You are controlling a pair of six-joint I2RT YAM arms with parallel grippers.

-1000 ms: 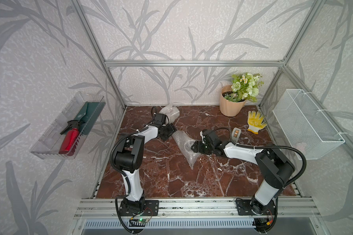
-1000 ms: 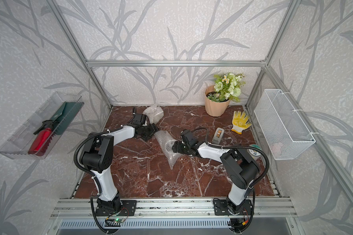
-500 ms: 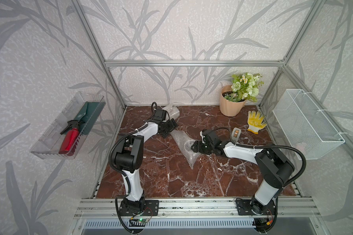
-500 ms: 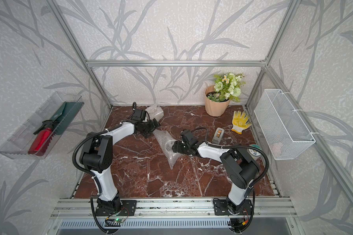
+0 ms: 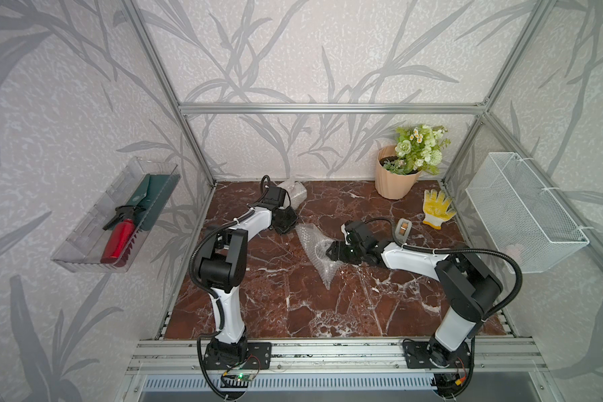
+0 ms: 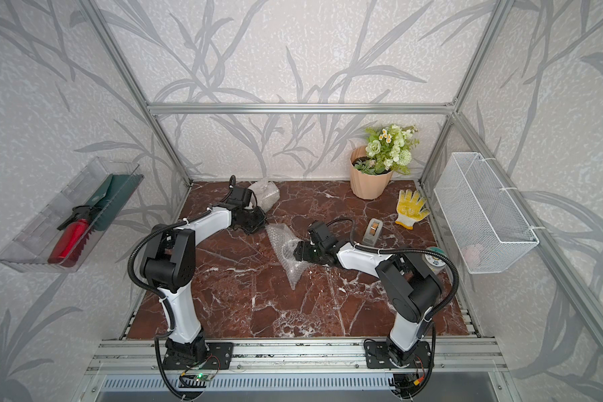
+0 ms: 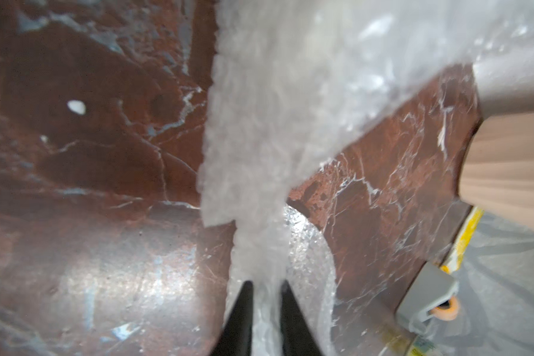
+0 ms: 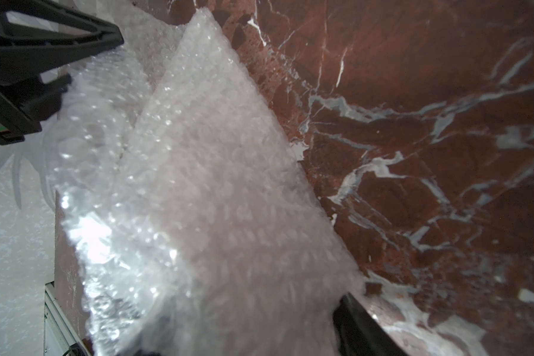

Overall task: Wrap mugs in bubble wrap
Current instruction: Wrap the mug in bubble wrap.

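Left tool (image 7: 265, 288) pinched narrow on bubble wrap (image 7: 278, 123) corner. Right tool (image 5: 330, 251) spread wide around bunched middle of same sheet, on surface (image 5: 362, 313) centre. No mug visible, likely inside bunch. Risks: thin pinch slips under pull; taut pull tears film or drags bunch from right tool; fold springs open. Also second wrap bundle (image 5: 295, 195) near back wall.

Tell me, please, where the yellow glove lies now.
In both top views the yellow glove lies on the table at its far right side, between the flowerpot and the wire basket, near the tape dispenser.
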